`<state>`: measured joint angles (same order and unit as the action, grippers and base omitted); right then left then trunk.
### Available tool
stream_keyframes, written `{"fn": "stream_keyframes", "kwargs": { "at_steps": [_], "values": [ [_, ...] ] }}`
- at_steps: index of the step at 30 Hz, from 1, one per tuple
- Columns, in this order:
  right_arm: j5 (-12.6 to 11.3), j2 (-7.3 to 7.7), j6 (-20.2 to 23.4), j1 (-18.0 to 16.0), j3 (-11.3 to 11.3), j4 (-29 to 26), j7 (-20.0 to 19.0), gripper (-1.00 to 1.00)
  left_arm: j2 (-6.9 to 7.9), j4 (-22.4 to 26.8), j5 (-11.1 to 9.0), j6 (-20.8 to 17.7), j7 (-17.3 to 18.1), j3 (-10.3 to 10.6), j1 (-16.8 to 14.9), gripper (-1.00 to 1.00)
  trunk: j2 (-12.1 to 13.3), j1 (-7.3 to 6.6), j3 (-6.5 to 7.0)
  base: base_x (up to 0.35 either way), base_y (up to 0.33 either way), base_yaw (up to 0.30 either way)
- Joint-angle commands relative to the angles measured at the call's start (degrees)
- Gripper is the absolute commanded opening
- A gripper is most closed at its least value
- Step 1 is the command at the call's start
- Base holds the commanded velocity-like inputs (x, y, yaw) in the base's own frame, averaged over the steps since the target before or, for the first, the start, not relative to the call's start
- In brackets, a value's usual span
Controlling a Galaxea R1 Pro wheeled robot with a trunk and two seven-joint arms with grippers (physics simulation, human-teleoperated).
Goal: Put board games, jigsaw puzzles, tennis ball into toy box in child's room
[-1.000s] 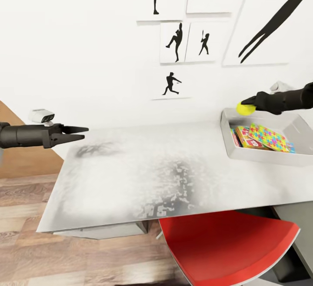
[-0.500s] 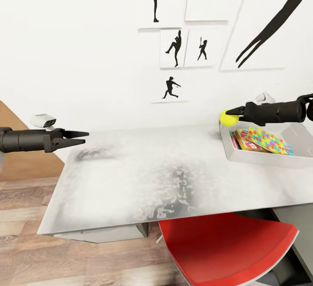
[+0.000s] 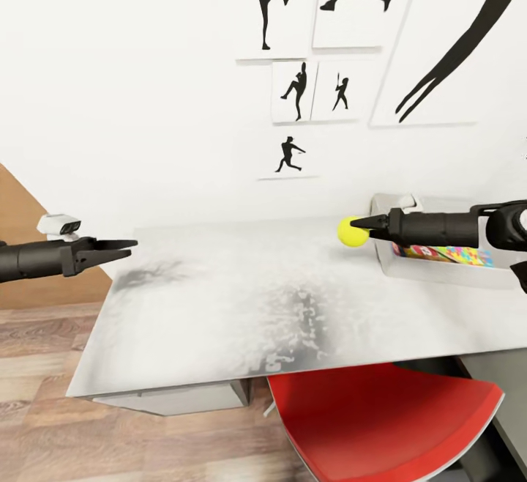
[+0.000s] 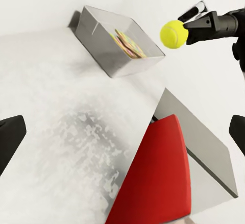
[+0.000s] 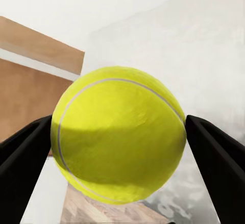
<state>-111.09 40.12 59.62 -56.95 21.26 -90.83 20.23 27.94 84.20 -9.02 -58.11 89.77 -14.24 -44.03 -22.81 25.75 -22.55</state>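
A yellow tennis ball [image 3: 350, 234] hangs above the mottled grey-white table [image 3: 241, 299], just off the left wall of the pale grey toy box [image 3: 401, 267]. My right gripper [image 3: 361, 228] is shut on the ball, whose sides meet both black fingers [image 5: 25, 155] in the right wrist view. Inside the box lies a bright jigsaw puzzle [image 3: 462, 255] on top of a red-lettered game box [image 3: 416, 251]. Over the table's left end, my left gripper [image 3: 123, 248] stands open with nothing in it. The left wrist view takes in the toy box [image 4: 102, 50] and the ball [image 4: 172, 34].
A red chair [image 3: 380, 416] is tucked under the table's front edge at the right. Black silhouette pictures [image 3: 296, 90] hang on the white wall behind the table. Wood plank floor [image 3: 36, 387] lies to the left.
My right gripper has carried the ball left and lower, from above the toy box's far left corner to beside the box over the table. The head view has shifted too.
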Motion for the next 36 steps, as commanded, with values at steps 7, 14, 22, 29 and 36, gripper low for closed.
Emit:
{"fn": "stream_keyframes", "kwargs": {
  "at_steps": [7, 14, 22, 29, 36],
  "values": [
    [-0.7, -0.03, -2.05, 0.31, 0.1, -0.1, 0.2, -1.0, 0.01, 0.0, 0.05, -0.6, 0.23, -0.25, 0.25, 1.0, -0.1, 0.04, 0.57, 0.0, 0.0, 0.002],
    [-0.71, -0.04, -2.21, 0.35, 0.1, -0.11, 0.17, -1.0, 0.01, 0.0, 0.12, -0.6, 0.23, -0.26, 0.31, 1.0, -0.1, 0.04, 1.24, 0.0, 0.0, 0.0],
    [-0.61, -0.04, -2.22, 0.5, 0.1, -0.12, 0.16, -1.0, 0.09, 0.0, 0.09, -0.6, 0.23, -0.27, 0.35, 1.0, -0.1, 0.04, 2.0, 0.0, 0.0, 0.0],
    [-0.34, -0.04, -2.22, 1.53, 0.1, -0.07, 0.19, -1.0, 0.11, 0.0, 0.13, -0.58, 0.23, -0.32, 0.35, 1.0, -0.1, 0.04, 2.67, 0.0, 0.0, 0.0],
    [-0.11, -0.04, -2.22, 1.65, 0.1, -0.05, 0.19, -1.0, 0.15, 0.0, 0.14, -0.52, 0.23, -0.35, 0.35, 1.0, -0.1, 0.04, 3.34, 0.0, 0.0, 0.0]
  ]
}}
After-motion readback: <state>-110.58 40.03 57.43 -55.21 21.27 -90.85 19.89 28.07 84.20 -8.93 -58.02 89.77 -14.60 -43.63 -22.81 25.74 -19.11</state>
